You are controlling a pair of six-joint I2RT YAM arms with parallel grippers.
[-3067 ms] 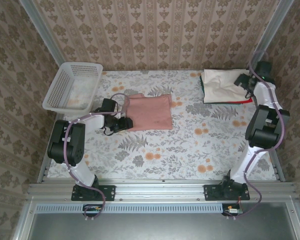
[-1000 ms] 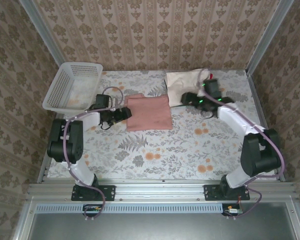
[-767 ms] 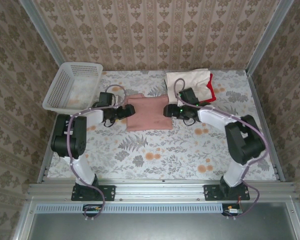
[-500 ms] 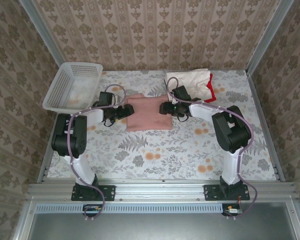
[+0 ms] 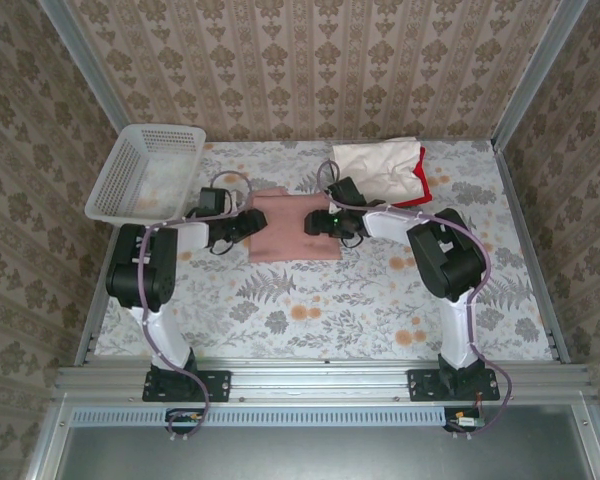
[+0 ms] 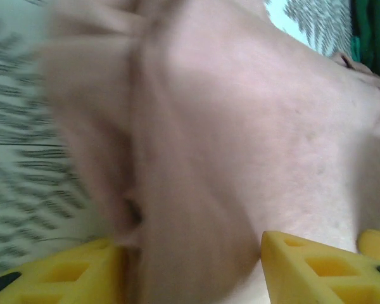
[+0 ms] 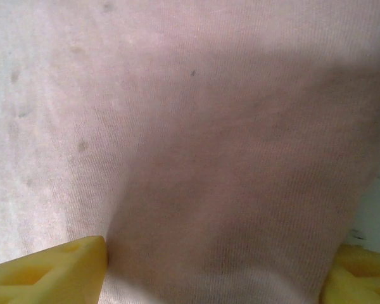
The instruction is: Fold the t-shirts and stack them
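A folded dusty-pink tee (image 5: 292,232) lies in the middle of the table. My left gripper (image 5: 248,222) sits low at its left edge, and my right gripper (image 5: 318,222) at its right side. In the left wrist view the yellow fingers (image 6: 316,269) stand wide apart, with bunched pink tee (image 6: 240,126) between them; that gripper (image 6: 190,275) is open. In the right wrist view my right gripper (image 7: 209,278) is also open, its fingers (image 7: 47,269) spread over flat pink tee (image 7: 196,126). Behind lie a folded cream tee (image 5: 378,160) on a red tee (image 5: 418,178). A strip of green tee (image 6: 367,31) shows.
A white lattice basket (image 5: 145,170) stands at the back left corner. Aluminium frame rails (image 5: 320,378) border the table. The flowered tablecloth (image 5: 320,300) in front of the pink tee is bare.
My right arm has swung from the back right, the cream and red stack shifting left with it, and then reached the pink tee's right edge. My left gripper has crept further back along the left edge.
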